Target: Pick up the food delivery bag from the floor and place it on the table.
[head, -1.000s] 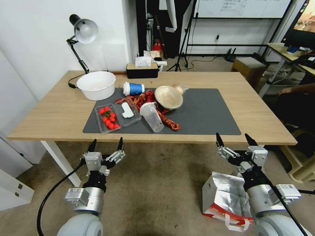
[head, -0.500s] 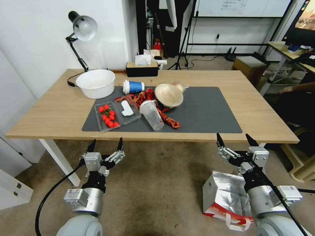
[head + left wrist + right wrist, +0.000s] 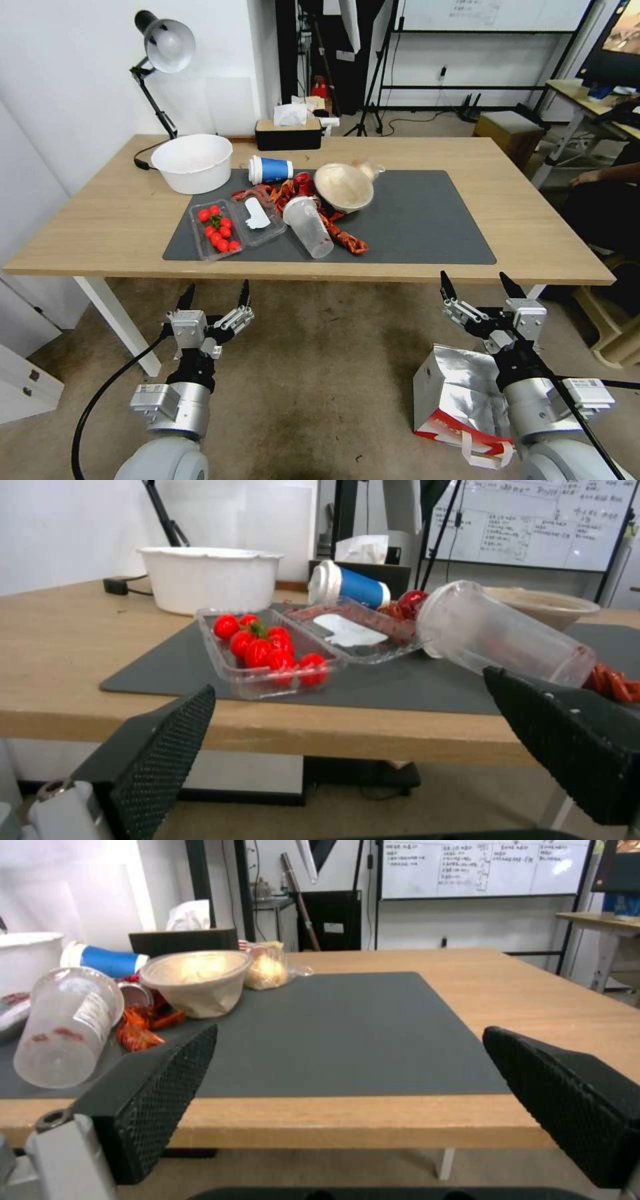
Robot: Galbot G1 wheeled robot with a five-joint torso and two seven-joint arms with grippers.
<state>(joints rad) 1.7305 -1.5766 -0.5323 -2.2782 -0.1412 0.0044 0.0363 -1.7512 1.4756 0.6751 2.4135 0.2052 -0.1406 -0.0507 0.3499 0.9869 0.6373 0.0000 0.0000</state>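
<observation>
Silver-lined white and red paper food delivery bag (image 3: 460, 393) lies on the beige floor (image 3: 320, 373), under the right gripper (image 3: 481, 288). Both it and the left gripper (image 3: 215, 294) have released, spread fingers. The view has tipped a little; the bag is not yet lifted. The long wooden bench (image 3: 513, 220) has bare grey mat (image 3: 427, 220) on its right.

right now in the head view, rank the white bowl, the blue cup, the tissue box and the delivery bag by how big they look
1. food delivery bag, though it lies nearest the camera
2. white bowl
3. tissue box
4. blue cup

The tissue box sits farthest back, so its rank is unsure.
</observation>
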